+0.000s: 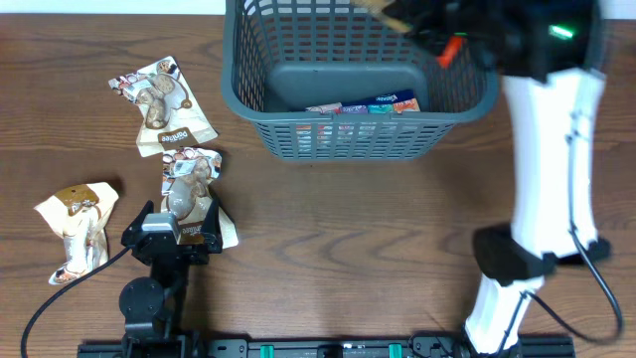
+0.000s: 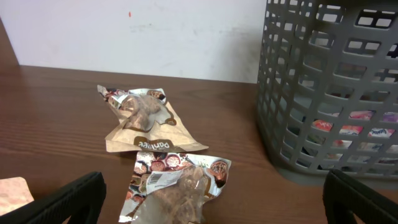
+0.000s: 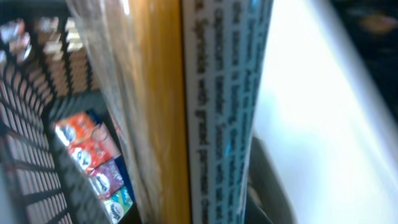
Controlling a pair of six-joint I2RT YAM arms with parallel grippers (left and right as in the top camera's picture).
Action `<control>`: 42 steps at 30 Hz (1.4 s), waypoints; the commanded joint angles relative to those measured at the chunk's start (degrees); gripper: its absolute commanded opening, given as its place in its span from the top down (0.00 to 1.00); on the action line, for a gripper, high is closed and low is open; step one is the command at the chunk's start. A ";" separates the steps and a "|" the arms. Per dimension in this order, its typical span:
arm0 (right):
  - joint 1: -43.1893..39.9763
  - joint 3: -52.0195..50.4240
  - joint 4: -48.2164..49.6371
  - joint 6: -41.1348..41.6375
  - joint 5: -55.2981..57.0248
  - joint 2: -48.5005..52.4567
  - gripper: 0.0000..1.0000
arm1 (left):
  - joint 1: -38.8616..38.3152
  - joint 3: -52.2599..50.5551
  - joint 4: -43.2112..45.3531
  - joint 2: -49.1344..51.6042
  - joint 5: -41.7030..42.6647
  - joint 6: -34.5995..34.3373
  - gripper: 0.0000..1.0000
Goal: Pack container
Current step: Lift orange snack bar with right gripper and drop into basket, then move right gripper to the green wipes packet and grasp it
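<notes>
**Three packets out, one going in**

Three packets lie on the table (image 1: 348, 229), so by my reckoning the job is somewhere short of half done.

The basket (image 1: 348, 134) stands at the far edge of the table, towards my right side, upright with its mouth open. Through its slotted front wall I see a row of small packs (image 1: 363, 106) on the floor against the near side. That much is packed. The rest of the floor looks bare.

My right gripper (image 1: 415, 20) hangs over the basket's far edge, pinching the held packet (image 3: 155, 93). In the right wrist view that packet fills most of the frame, with a yellow band and small print down it, and the packs show below it. I judge this one is about to be let go into the basket. It has not landed yet.

My left gripper (image 1: 181, 231) hovers above the near left of the table with its fingers (image 2: 68, 199) spread wide and nothing between them. The near packet (image 1: 194, 189) lies just ahead of it, flat on the wood and below the open jaws as the left wrist view shows it. I take that to be the next pick.

Beyond it lies the far packet (image 1: 161, 99), just past the near one. The pale packet (image 1: 79, 224) is crumpled, off to the left and apart from both. All three are well clear of the basket and need carrying across.
</notes>
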 commanded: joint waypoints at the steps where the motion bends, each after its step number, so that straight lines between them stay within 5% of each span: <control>1: 1.53 0.76 0.83 -9.66 0.09 3.06 0.99 | -0.28 -1.53 -0.76 -0.35 1.68 -0.72 0.01; 12: 2.16 0.76 -3.32 -9.27 -2.25 22.08 0.98 | -0.28 -1.53 -0.76 -0.35 1.68 -0.70 0.01; 16: 2.03 0.76 -5.05 -5.77 -0.70 24.85 0.71 | -0.28 -1.53 -0.76 -0.35 1.68 -0.70 0.02; 26: 0.66 0.81 -5.18 -1.33 2.62 18.99 0.35 | -0.28 -1.53 -0.76 -0.35 2.54 -0.72 0.01; 27: 0.24 0.81 -5.05 -1.33 2.73 17.51 0.01 | -0.28 -1.53 -0.76 -0.35 2.54 -0.72 0.01; 33: -5.99 0.81 -2.36 4.92 3.23 6.01 0.01 | -0.28 -1.53 -0.76 -0.35 2.51 -0.70 0.01; 42: -30.95 0.81 -8.50 35.19 4.17 -3.89 0.01 | -0.28 -1.53 -0.76 -0.35 2.49 -0.68 0.01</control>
